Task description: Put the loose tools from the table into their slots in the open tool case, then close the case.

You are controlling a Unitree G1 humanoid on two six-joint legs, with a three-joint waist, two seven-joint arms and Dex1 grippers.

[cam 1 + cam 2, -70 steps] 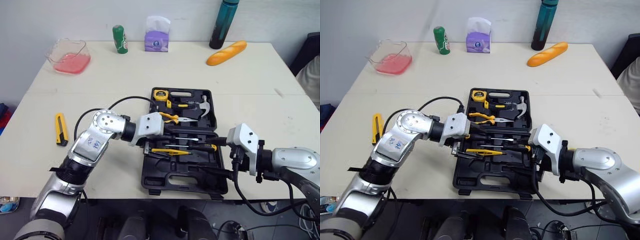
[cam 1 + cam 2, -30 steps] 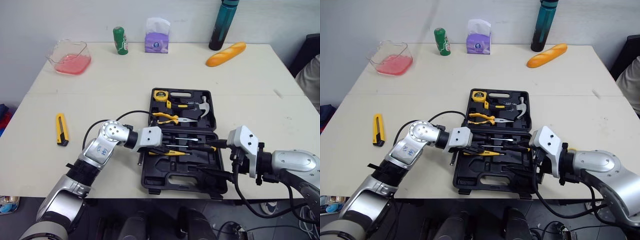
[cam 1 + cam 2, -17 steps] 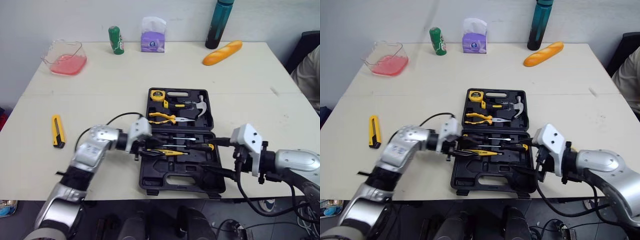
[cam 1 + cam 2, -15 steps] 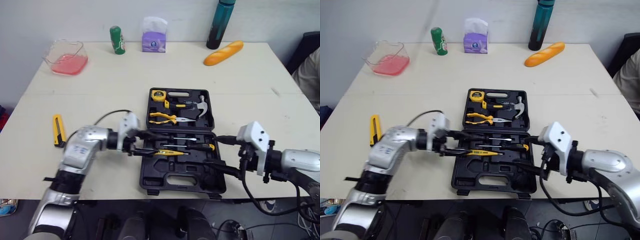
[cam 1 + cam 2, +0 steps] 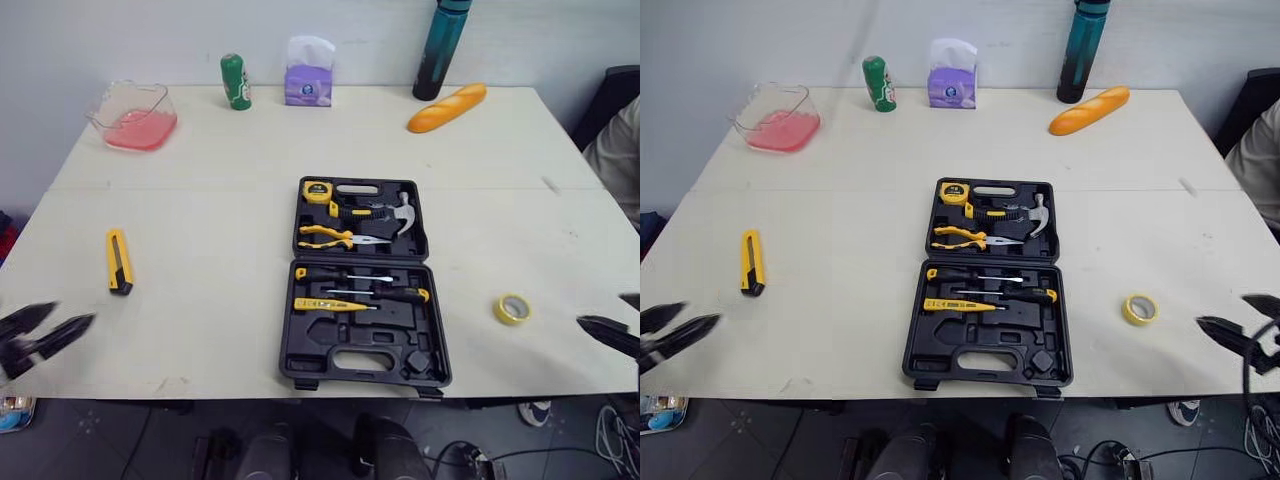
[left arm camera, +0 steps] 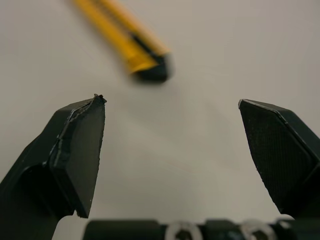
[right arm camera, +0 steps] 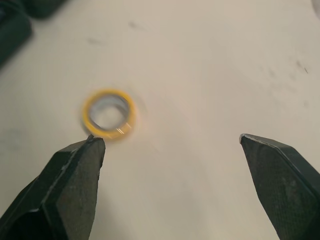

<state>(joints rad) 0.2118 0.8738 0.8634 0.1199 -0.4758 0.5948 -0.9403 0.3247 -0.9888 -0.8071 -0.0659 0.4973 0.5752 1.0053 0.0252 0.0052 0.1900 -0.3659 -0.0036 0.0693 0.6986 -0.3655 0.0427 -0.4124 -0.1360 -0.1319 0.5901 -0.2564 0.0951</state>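
We see two loose tools on the desk: one knife near the left edge and one tape roll near the front edge, just right of the case. The case lies open at the middle of the front edge.

We judge the knife light and stiff, with a smooth casing that could slip. It is best pinched across its narrow sides at mid-length, since it lies flat. The tape roll looks light and slightly yielding. We would grip it across its outer rim, or put one finger through the hole, and expect it to slide if nudged.

The left gripper hangs by the front left corner with its jaws spread wide and empty, and the knife is ahead of it. The right gripper is near the front right corner, likewise spread and empty, facing the tape roll.

In the case we count one tape measure, one hammer, one pliers and what look like three slim drivers. Several slots are bare.
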